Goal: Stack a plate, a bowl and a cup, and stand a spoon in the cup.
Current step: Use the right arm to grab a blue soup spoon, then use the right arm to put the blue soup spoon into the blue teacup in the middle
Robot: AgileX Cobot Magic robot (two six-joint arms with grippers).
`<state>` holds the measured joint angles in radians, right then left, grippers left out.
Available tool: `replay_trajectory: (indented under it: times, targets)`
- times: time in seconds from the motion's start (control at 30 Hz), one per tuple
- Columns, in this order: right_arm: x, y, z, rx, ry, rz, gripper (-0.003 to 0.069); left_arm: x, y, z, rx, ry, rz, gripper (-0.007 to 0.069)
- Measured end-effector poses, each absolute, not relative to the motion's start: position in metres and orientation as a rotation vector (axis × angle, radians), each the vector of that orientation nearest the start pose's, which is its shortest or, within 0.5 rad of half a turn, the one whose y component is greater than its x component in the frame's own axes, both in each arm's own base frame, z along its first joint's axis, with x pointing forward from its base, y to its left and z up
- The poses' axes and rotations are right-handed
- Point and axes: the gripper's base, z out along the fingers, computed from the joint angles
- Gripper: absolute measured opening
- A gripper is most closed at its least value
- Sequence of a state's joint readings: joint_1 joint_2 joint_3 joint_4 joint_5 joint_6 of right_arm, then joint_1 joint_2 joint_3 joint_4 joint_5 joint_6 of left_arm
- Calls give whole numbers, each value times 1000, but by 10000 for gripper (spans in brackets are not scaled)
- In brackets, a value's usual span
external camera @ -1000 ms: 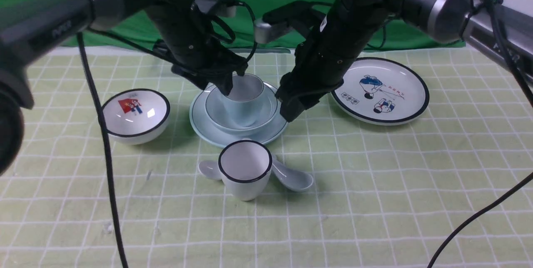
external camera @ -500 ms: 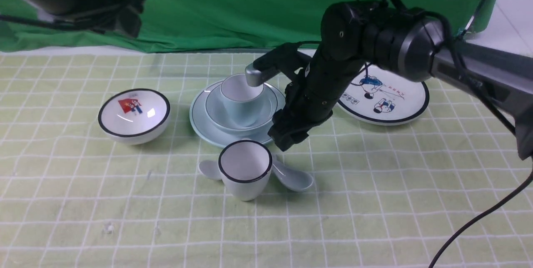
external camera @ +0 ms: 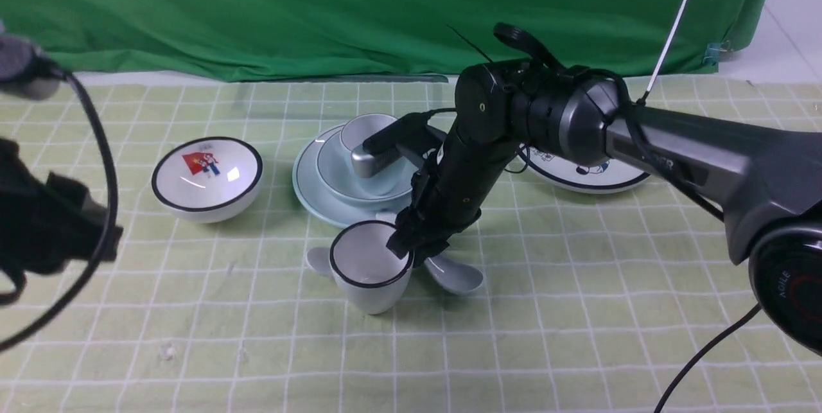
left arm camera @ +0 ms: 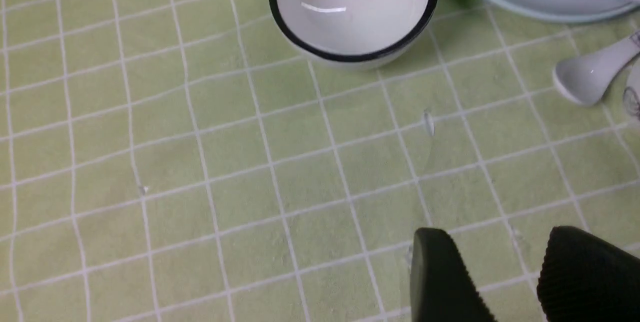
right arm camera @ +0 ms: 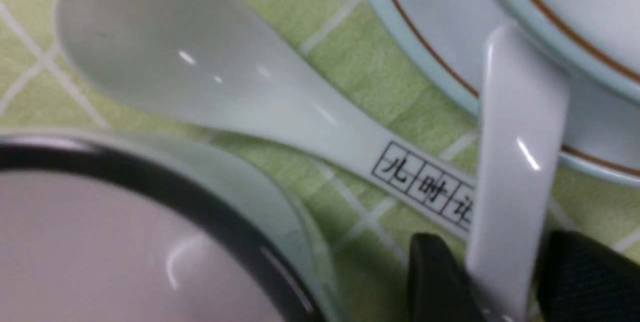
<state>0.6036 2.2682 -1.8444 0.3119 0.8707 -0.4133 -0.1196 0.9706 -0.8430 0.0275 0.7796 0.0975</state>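
Note:
The pale blue-green plate [external camera: 307, 187] holds the bowl [external camera: 331, 172], and the cup [external camera: 369, 129] stands in the bowl. The spoon [external camera: 459, 275] lies in front of them, scoop on the cloth, handle [right arm camera: 520, 126] resting on the plate's rim [right arm camera: 425, 36]. My right gripper [external camera: 417, 249] is down at that handle; in the right wrist view its jaws [right arm camera: 495, 242] stand open on either side of it, very close. My left gripper [left arm camera: 500, 272] hangs open and empty over bare cloth at the table's left.
A black-rimmed white cup [external camera: 369, 272] stands right against my right gripper. A whiter spoon [external camera: 319, 261] with printed characters lies under the other spoon's handle. A black-rimmed bowl [external camera: 207, 175] sits left, a cartoon plate [external camera: 610, 172] behind my right arm.
My left arm pulled away from the cup to the left edge. My right gripper came down from beside the plate to the spoon's handle. The black-rimmed cup shifted slightly left.

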Motion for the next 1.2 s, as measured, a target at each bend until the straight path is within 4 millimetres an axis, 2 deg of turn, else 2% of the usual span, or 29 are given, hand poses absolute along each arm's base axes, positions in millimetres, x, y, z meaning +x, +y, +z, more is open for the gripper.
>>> replay_trajectory:
  times: [0.03,0.1,0.3,0.47,0.5,0.57,0.6,0.7,0.73,0.77,0.8,0.83,0.97,1.03,1.2]
  targets:
    - [390,295,171,-1158,2527,431,255,182,-20,315,273,2384,24,242]
    - [389,294,170,-1162,2533,432,199,181,-20,308,270,2388,24,242]
    - [386,289,171,-1187,2582,437,202,183,-20,305,265,2360,22,242]
    - [386,271,193,-1189,2621,436,202,184,-21,307,260,2328,16,242]
    - [386,266,205,-1177,2599,433,202,185,-21,308,258,2318,13,242]
    - [385,259,236,-1153,2519,429,202,187,-22,309,249,2295,2,242]
    - [385,258,238,-1150,2507,427,202,187,-22,309,248,2294,1,242]
    - [389,260,269,-1114,2304,424,202,188,-23,311,226,2268,-31,242]
    - [391,260,272,-1100,2275,421,202,188,-23,312,225,2265,-33,242]
    - [398,266,281,-1050,2142,414,202,189,-24,312,215,2257,-48,242]
    - [399,267,283,-1043,2125,413,202,189,-24,312,214,2257,-50,242]
    - [406,273,288,-976,2012,402,202,189,-25,312,208,2257,-59,242]
    - [420,291,298,-718,1788,417,202,188,-26,312,199,2266,-83,242]
    - [422,298,296,-660,1739,411,202,188,-27,311,209,2270,-93,242]
    - [427,314,274,-591,1685,389,202,187,-30,311,227,2272,-133,195]
